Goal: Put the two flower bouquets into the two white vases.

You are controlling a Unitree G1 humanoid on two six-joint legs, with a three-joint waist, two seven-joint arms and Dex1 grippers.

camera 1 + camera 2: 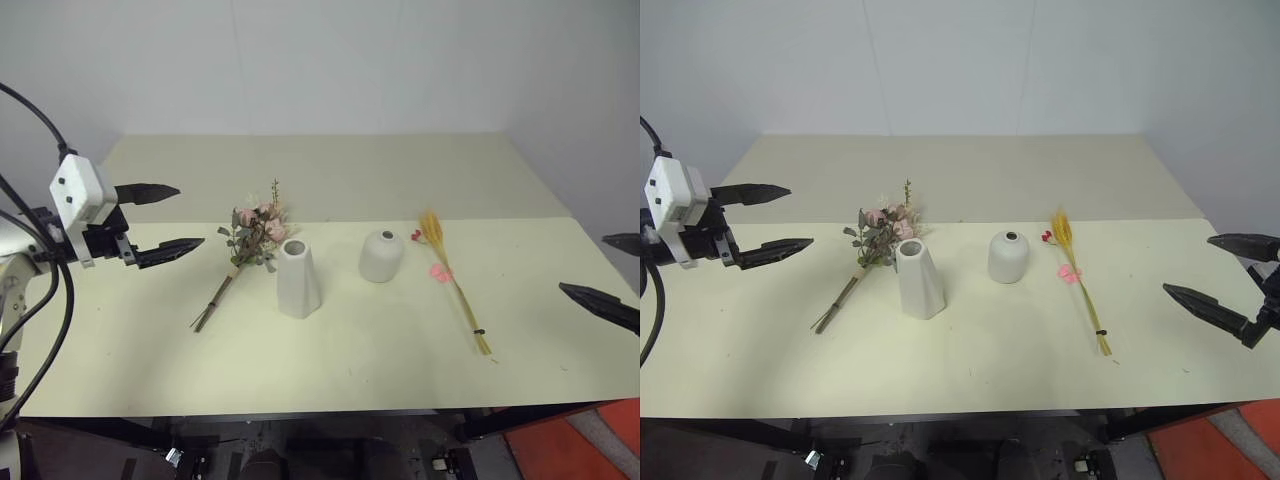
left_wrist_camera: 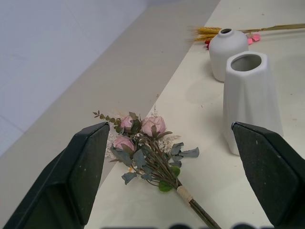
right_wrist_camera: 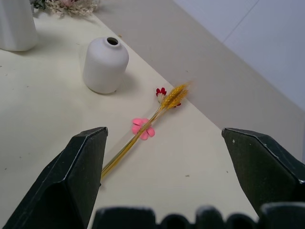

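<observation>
Pale cream table (image 1: 340, 350) against plain white wall (image 1: 330, 60). Both vases, both bouquets sitting on it. Left gripper (image 1: 165, 218) and right gripper (image 1: 1220, 272) spread wide, empty.

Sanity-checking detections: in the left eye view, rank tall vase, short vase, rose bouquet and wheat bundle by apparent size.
1. rose bouquet and wheat bundle: similar in length, too close to rank.
2. tall vase
3. short vase: smallest.
</observation>
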